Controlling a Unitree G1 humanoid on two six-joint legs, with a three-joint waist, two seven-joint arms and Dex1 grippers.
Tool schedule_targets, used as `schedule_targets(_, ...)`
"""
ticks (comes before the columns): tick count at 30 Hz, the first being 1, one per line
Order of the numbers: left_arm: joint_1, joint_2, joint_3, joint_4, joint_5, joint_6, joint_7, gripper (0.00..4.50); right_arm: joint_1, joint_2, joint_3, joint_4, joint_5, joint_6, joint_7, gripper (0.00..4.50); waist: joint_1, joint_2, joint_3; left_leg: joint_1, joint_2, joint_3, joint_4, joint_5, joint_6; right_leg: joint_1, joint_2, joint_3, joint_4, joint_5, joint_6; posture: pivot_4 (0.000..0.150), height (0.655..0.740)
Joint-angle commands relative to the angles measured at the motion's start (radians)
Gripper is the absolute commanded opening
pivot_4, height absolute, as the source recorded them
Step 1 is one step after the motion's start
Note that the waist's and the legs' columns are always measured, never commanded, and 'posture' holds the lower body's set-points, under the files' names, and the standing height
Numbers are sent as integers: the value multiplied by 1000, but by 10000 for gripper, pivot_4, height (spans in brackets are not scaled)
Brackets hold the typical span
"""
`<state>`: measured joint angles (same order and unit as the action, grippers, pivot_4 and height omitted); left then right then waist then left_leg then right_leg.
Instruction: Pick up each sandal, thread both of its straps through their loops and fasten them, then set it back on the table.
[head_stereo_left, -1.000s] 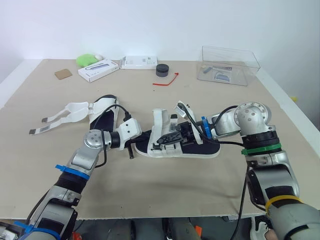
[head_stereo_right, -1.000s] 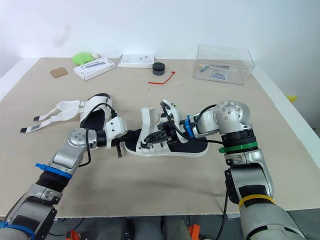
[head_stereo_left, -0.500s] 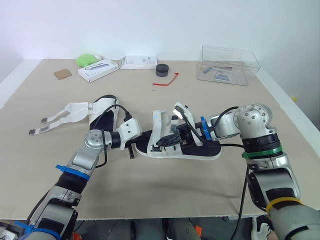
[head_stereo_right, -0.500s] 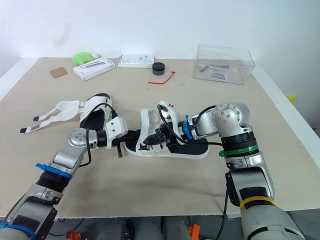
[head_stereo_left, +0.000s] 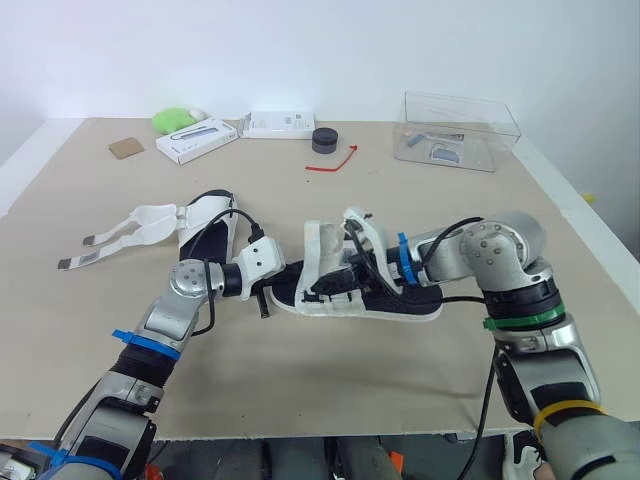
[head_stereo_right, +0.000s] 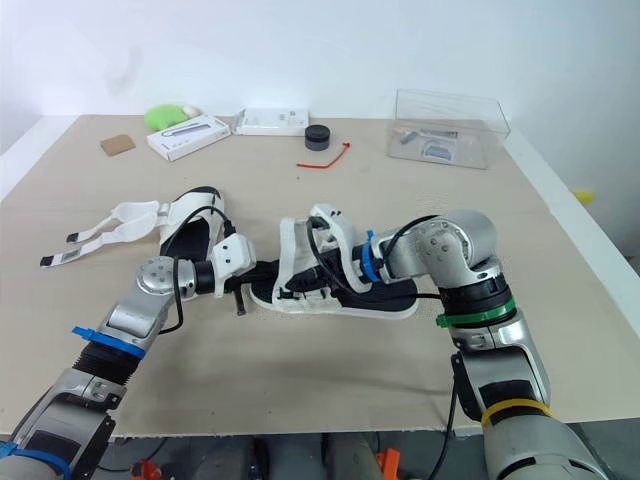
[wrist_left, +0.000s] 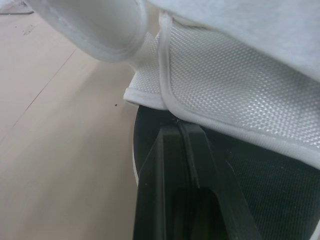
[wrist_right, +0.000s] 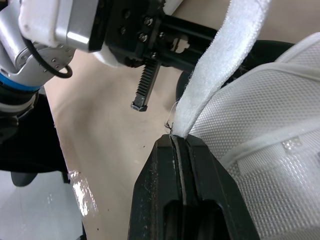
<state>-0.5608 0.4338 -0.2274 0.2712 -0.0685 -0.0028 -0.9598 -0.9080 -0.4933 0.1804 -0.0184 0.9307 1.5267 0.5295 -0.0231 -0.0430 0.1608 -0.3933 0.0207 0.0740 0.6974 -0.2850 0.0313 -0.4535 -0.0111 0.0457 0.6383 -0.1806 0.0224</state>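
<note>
A white-strapped sandal (head_stereo_left: 400, 303) with a black footbed lies mid-table. My left gripper (head_stereo_left: 288, 273) is shut at its toe end; the left wrist view has the black fingers (wrist_left: 172, 150) closed over the footbed by the white mesh. My right gripper (head_stereo_left: 338, 279) is shut on one white strap (wrist_right: 220, 65), which arches over the sandal's upper (head_stereo_left: 360, 236). In the right wrist view the strap runs out from between the closed fingertips (wrist_right: 195, 150). A second sandal (head_stereo_left: 205, 225) rests at the left with its two straps (head_stereo_left: 125, 235) spread loose on the table.
Along the far edge stand a clear plastic box (head_stereo_left: 458, 130), two white boxes (head_stereo_left: 196, 139) (head_stereo_left: 278, 124), a black round puck (head_stereo_left: 324, 140), a red tie (head_stereo_left: 335, 162), a green object (head_stereo_left: 175, 118) and a brown square (head_stereo_left: 127, 148).
My right gripper has turned a little, still shut on the strap, but has barely moved from its place. The left arm holds still.
</note>
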Motion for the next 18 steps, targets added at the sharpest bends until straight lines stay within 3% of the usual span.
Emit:
schedule_targets(1,9,0,-14,11,23,8,5,0,12,-6,23,-37,-17,6,45,573,0,0,0,0,0,0,0,0,0,0,0,0,0,0,0,1500,7400)
schedule_targets(18,2,5,-14,17,28,9,8,0,67,-43,65,-168,-89,-30,120,573,1,0,0,0,0,0,-3,-1,0,0,-4,-2,-4,0,0,1500,7400)
